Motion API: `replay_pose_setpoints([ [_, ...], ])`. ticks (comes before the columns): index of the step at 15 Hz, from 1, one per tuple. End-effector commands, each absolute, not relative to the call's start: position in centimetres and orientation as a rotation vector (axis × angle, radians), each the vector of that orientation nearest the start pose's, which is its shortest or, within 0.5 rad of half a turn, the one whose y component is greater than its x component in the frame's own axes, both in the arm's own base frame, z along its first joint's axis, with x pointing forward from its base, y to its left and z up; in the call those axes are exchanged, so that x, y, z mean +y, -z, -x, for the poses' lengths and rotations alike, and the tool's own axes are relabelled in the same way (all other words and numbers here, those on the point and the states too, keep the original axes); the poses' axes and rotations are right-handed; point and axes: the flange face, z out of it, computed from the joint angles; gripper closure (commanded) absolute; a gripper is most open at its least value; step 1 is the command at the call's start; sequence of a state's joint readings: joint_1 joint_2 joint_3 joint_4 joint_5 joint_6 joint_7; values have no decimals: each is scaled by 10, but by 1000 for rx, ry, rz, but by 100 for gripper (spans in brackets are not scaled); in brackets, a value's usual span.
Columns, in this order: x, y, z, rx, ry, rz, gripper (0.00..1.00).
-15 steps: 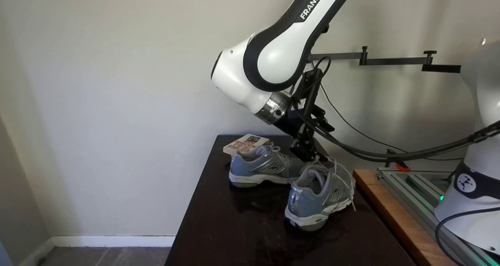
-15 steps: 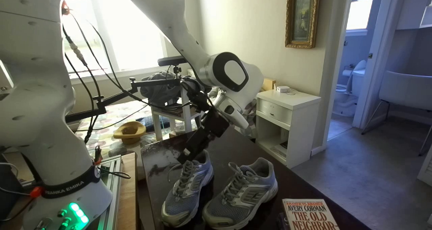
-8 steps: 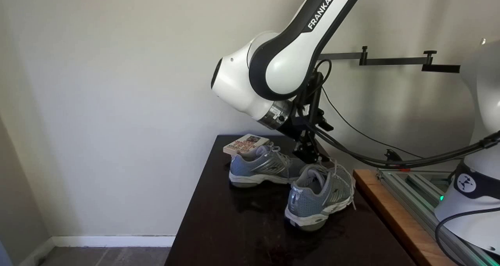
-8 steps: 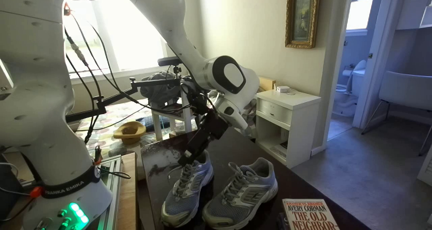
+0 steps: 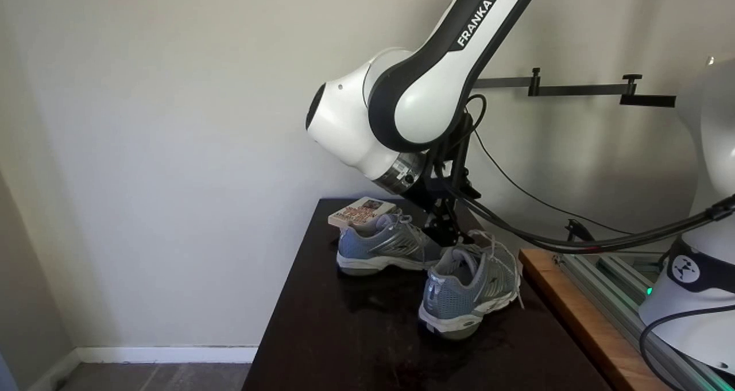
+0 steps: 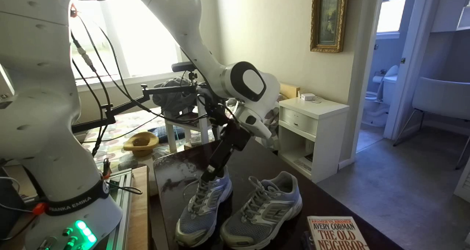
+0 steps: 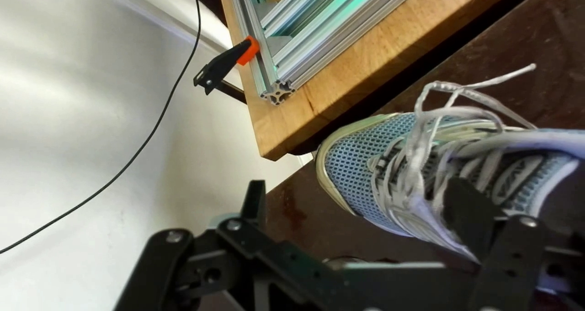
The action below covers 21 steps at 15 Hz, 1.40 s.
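A grey-blue sneaker with pale laces (image 5: 468,299) stands on the dark table (image 5: 356,333); it also shows in an exterior view (image 6: 198,215) and the wrist view (image 7: 361,174). My gripper (image 7: 358,199) is open, its two black fingers wide apart. One finger (image 7: 468,213) overlaps the shoe's laces and side; the other finger (image 7: 252,203) is beyond the toe, over the table edge. In both exterior views the gripper (image 6: 208,174) tilts down at the tongue and upper laces. I cannot tell if it touches them. A matching sneaker (image 5: 382,247) stands beside it, also in an exterior view (image 6: 266,213).
A paperback book (image 6: 337,233) lies beyond the second shoe. The robot's wooden mount (image 7: 292,123) with metal rails borders the table. A black clamp with an orange tip (image 7: 226,64) sits at its edge. A wall (image 5: 172,150) stands behind the table. A white nightstand (image 6: 312,132) stands past it.
The gripper has moved slightly lower and away from the robot's base, closer to the nearer shoe's tongue and opening. Both shoes and the book have not moved.
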<state>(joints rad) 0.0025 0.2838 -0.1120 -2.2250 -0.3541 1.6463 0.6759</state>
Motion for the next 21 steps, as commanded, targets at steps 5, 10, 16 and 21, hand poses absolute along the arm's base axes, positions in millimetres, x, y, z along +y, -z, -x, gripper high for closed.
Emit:
replay_pose_setpoints([
  [5, -78, -218, -421, -637, 931, -2254, 0],
  [10, -80, -222, -415, -601, 969, -2210, 0],
  [16, -82, -232, -405, -566, 1074, -2125, 0],
  [21, -85, -238, -402, -569, 1108, -2090, 0],
])
